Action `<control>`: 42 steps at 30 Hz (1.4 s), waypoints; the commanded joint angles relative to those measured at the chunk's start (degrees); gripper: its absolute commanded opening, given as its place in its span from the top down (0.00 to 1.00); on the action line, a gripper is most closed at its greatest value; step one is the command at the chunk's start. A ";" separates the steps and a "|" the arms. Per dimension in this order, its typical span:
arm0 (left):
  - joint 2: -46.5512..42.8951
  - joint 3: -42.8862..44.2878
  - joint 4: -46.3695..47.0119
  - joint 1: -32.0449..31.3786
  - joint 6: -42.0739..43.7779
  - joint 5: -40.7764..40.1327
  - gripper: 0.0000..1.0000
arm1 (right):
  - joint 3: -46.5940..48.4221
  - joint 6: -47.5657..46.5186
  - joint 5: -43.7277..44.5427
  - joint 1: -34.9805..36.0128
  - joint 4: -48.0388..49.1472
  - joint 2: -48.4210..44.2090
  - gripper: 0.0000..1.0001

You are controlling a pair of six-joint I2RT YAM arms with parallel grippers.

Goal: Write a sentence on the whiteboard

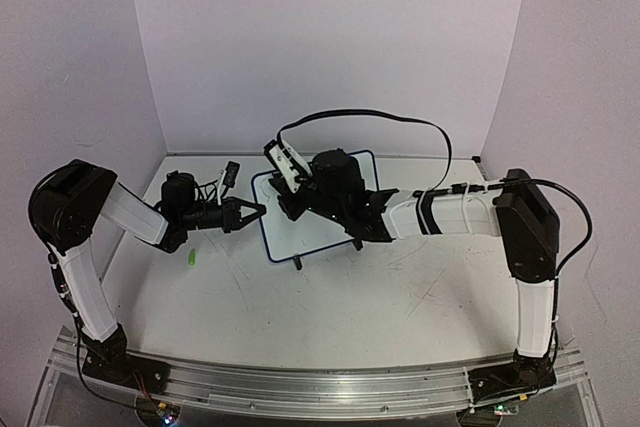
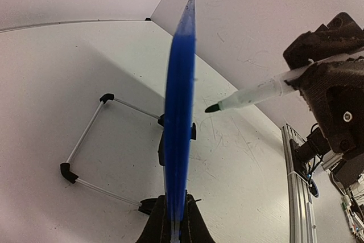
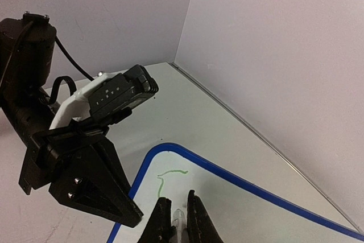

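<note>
Top view: the whiteboard (image 1: 305, 232) stands mid-table (image 1: 400, 287), its left edge clenched in the left gripper (image 1: 258, 211). Left wrist view: the board edge-on, a green-tipped pen (image 2: 256, 94) just beside its face. Only the right wrist view shows the sentence (image 3: 165, 177), 1 green stroke near a board corner; the right gripper (image 3: 177, 220) grasps the pen.

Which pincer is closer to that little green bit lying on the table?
Left. The left pincer clamps the whiteboard by its edge, just right of the green bit; the right pincer holds a pen over the whiteboard, farther off.

Lab test cell: plain white walls (image 1: 330, 37) box in a scuffed white table (image 1: 400, 297), aluminium mounting rail (image 1: 320, 385) along near edge.
</note>
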 commanded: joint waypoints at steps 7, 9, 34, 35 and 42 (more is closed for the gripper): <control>-1.34 1.92 -3.03 0.10 2.24 -1.19 1.00 | 4.85 0.40 1.47 -0.21 0.59 0.74 1.00; -1.35 1.91 -3.05 0.14 2.29 -1.19 1.00 | 4.84 0.76 2.24 -0.34 0.56 0.75 1.00; -0.98 1.96 -3.37 0.07 2.47 -1.22 1.00 | 8.30 0.30 4.55 -0.42 -0.67 4.24 1.00; -1.03 1.93 -3.37 0.06 2.53 -1.25 1.00 | 8.26 0.32 4.53 -0.41 -0.78 4.31 1.00; -1.00 1.87 -3.48 0.03 2.64 -1.40 1.00 | 6.98 1.18 4.25 -0.44 -1.33 3.46 1.00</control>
